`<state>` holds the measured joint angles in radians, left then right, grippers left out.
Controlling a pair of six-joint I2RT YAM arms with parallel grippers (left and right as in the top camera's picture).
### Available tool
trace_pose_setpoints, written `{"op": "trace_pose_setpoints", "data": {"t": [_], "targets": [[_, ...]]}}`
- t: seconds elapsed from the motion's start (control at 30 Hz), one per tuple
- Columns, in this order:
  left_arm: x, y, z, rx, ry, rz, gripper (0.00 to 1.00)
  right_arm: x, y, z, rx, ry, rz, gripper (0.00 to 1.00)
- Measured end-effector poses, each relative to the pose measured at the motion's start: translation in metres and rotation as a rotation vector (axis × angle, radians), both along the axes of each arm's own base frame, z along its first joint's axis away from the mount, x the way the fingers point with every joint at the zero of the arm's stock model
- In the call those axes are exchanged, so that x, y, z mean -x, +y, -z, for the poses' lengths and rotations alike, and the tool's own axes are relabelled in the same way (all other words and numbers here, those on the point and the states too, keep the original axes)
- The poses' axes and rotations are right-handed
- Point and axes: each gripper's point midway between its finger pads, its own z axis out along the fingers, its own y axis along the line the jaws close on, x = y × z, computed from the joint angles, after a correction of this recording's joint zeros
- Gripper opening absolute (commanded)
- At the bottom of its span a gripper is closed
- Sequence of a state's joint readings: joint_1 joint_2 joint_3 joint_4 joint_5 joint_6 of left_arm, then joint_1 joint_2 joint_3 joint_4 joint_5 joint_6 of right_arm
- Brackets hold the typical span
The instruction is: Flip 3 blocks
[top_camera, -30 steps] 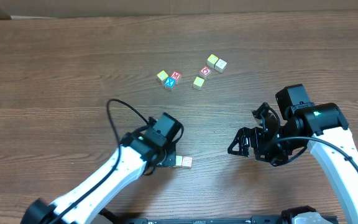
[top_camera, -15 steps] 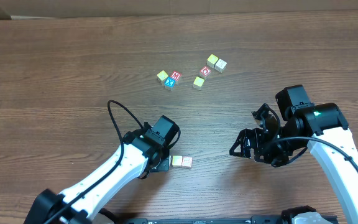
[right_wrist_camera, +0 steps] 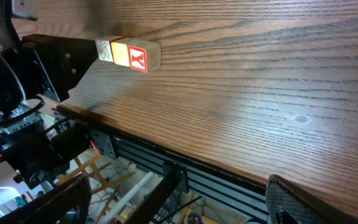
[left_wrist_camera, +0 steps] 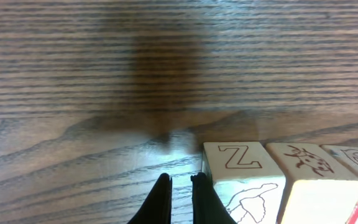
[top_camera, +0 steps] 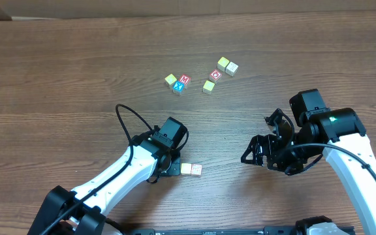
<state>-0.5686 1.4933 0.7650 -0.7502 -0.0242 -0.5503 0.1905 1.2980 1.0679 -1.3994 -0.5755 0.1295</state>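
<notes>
On the wooden table (top_camera: 57,72) there are ten small alphabet cubes in all. Three of them stand in one short row near the front edge, side against side: the Z cube (left_wrist_camera: 241,177) (its side toward the right wrist camera is white), the yellow-faced cube (right_wrist_camera: 121,55) in the middle, and the K cube (right_wrist_camera: 137,60) with its red-framed letter at the outer end.

The left gripper (left_wrist_camera: 180,198) is low over the table at the Z end of this row. Its two fingers are pressed together and pinch nothing. The tips are just beside the Z cube, but I cannot tell whether they touch it.

The right gripper (top_camera: 261,153) is well apart from the row, to its right, with the fingers spread wide and nothing between them.

The other seven cubes lie farther back, in a loose group: one red M cube (top_camera: 185,79) touching one blue X cube (top_camera: 178,87), one red O cube (top_camera: 215,74), three yellowish cubes and one pale cube.
</notes>
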Motion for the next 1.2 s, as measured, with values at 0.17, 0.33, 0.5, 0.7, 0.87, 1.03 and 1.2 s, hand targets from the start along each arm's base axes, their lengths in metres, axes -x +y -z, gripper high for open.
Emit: {"op": "trace_pose_setpoints", "data": {"t": [0.17,0.33,0.5,0.7,0.87,1.03,1.2], "targets": [[0.001,-0.002,0.000,0.010,0.007,0.009,0.07,0.000,0.000,0.000,0.000,0.001,0.001,0.91],[0.001,-0.002,0.000,0.011,0.007,0.010,0.09,0.000,0.000,0.000,0.000,0.000,0.000,0.91],[-0.001,-0.004,0.000,0.019,-0.002,0.013,0.15,0.000,0.000,0.000,0.000,0.000,-0.001,0.90],[-0.002,-0.005,0.000,0.021,-0.007,0.034,0.22,0.001,0.000,0.000,-0.002,-0.010,-0.021,0.90],[0.000,-0.002,0.000,0.014,0.005,0.028,0.26,-0.001,0.000,0.000,-0.004,-0.024,-0.031,0.67],[0.001,0.012,0.001,0.001,0.036,-0.020,0.27,-0.010,-0.001,0.004,0.008,-0.053,-0.011,0.28],[0.004,0.019,0.001,-0.002,0.058,-0.047,0.24,-0.012,-0.002,0.031,0.026,-0.031,0.051,0.16]]}}
